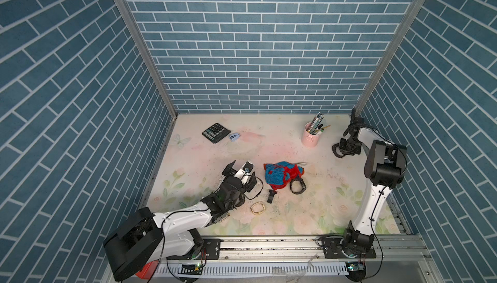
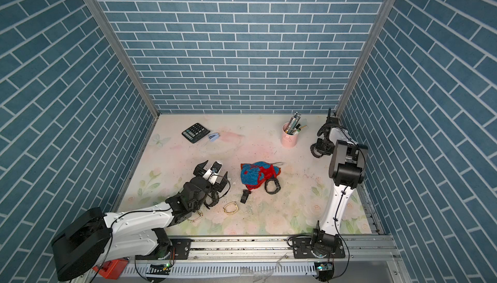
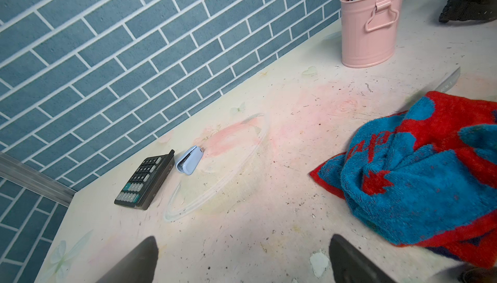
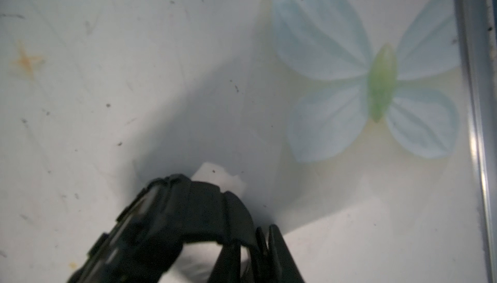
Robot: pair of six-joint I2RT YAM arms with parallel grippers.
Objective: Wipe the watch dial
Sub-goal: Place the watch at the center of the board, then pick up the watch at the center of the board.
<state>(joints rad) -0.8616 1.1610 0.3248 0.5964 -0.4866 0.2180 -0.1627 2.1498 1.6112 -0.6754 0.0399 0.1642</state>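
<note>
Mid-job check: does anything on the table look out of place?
Yes: the towel lies crumpled and unheld in the middle, while one black watch is far off to the right, well apart from it.

The towel [image 3: 416, 182] is nubby terry cloth, matt; the cup [image 3: 371, 39] is smooth pink-painted metal with a soft sheen. The watch [image 4: 174, 222] looks matt black plastic — the calculator [image 3: 145, 179] too. The table [image 3: 269, 187] is a smooth printed sheet, scuffed and speckled — its rail [image 1: 269, 242] bare brushed metal.
</note>
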